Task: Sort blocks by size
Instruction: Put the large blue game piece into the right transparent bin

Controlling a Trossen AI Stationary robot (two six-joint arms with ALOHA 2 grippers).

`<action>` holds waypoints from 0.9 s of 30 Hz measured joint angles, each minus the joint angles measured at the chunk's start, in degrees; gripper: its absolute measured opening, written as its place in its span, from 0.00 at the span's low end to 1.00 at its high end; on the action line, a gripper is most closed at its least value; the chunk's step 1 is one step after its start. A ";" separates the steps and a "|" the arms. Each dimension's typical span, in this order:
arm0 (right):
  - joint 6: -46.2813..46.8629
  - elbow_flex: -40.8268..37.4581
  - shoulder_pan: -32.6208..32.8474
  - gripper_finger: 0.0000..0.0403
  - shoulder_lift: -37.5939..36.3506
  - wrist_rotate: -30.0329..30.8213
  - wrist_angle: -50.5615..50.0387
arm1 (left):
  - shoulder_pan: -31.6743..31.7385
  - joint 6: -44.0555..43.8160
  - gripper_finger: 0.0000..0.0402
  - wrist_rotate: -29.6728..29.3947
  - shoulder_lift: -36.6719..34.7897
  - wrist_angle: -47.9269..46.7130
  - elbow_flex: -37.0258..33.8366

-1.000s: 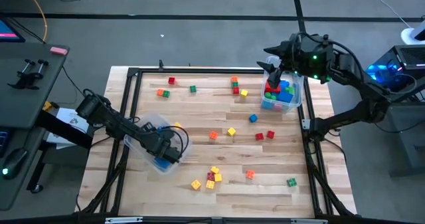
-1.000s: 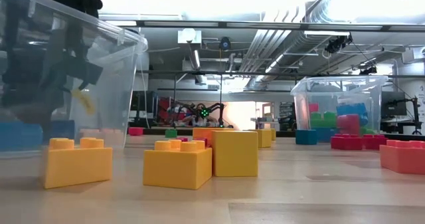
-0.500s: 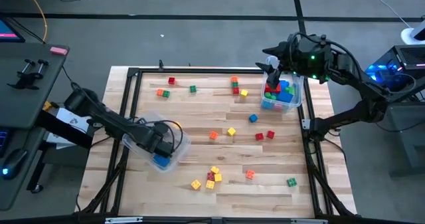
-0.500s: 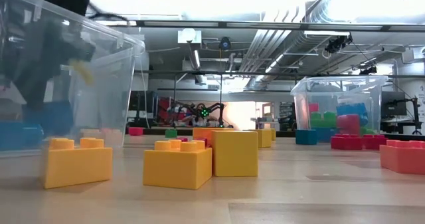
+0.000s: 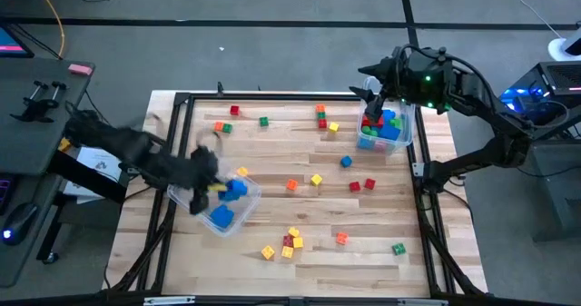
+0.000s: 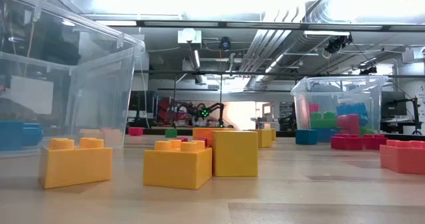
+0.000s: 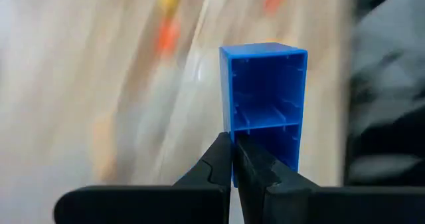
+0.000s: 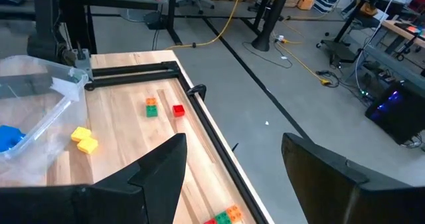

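Red, yellow, orange, green and blue blocks point(image 5: 316, 180) lie scattered on the wooden table. My left gripper point(image 5: 221, 186) is blurred; it hovers above the clear bin point(image 5: 204, 206) at the left and is shut on a blue brick point(image 7: 264, 101). Another blue block point(image 5: 221, 218) lies on that bin's floor. My right gripper point(image 5: 370, 95) stands open with nothing between its fingers, high over the second clear bin point(image 5: 407, 135) at the far right, which holds red, green and blue blocks. My left gripper pinches one side wall point(image 7: 231, 132) of the blue brick between its two fingers, one finger inside the hollow underside and one outside. The brick's open underside faces the wrist camera. The brick sticks out beyond the fingertips, lifted clear of the bin.
Two yellow bricks point(image 6: 178, 163) and a large yellow cube point(image 6: 234, 152) lie near the table's front edge. A black frame point(image 5: 272, 96) rims the table. A side table point(image 5: 36, 124) stands to the left of it.
My left gripper has taken hold of a blue brick down in the left bin. It has then risen quickly out of the bin, tipping its fingers upward. The brick is now lifted clear above the bin. My right arm has kept still.
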 joint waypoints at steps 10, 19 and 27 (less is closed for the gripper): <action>9.50 2.28 0.01 0.61 -1.11 -8.93 0.96 | 21.00 34.70 0.00 0.00 8.85 23.70 4.46; 11.02 2.51 0.01 0.61 -1.46 -8.39 10.68 | 31.93 39.33 0.00 17.97 37.14 75.30 6.09; 12.17 2.51 0.01 0.61 -1.46 -5.01 13.94 | 36.63 37.60 0.00 19.34 58.39 84.77 24.56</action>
